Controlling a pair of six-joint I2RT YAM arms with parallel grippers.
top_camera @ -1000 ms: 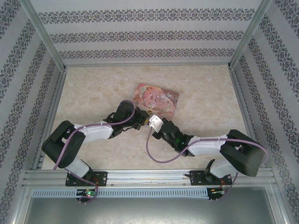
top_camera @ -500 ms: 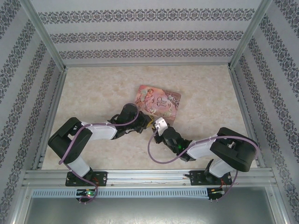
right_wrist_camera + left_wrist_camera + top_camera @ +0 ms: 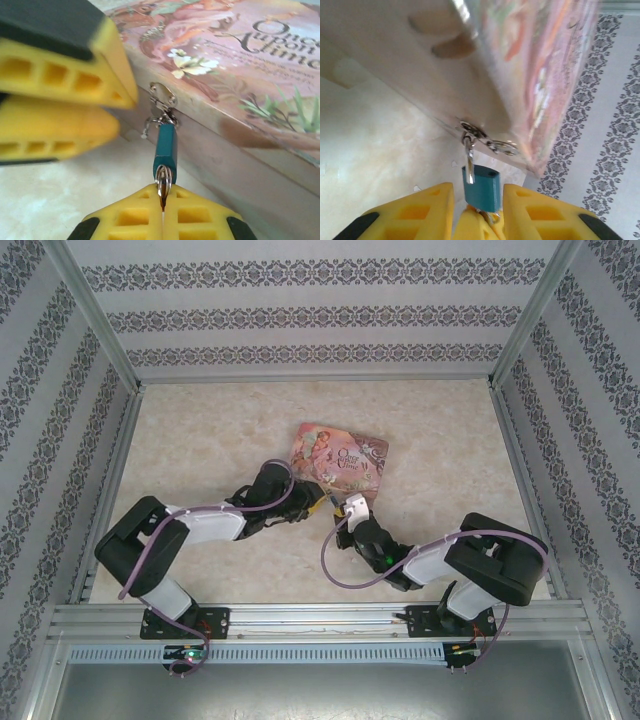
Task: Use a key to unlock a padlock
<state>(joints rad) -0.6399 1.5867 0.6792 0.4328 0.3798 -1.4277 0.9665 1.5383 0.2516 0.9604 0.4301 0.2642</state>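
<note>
At the tips of the right gripper [image 3: 162, 192], I'm clamping the key [image 3: 162, 181], seated in the padlock [image 3: 165, 147] hanging at twelve o'clock off the tin [image 3: 240, 60]; the left gripper [image 3: 125, 107] is hovering at ten, narrowly parted. Insertion's looking done; turning and opening are done too.

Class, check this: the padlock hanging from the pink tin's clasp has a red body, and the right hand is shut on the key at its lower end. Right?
No: the padlock has a teal-blue body, not red, as the right wrist view shows. The rest holds: it hangs from the clasp of the pink tin, right hand shut on the key.
</note>
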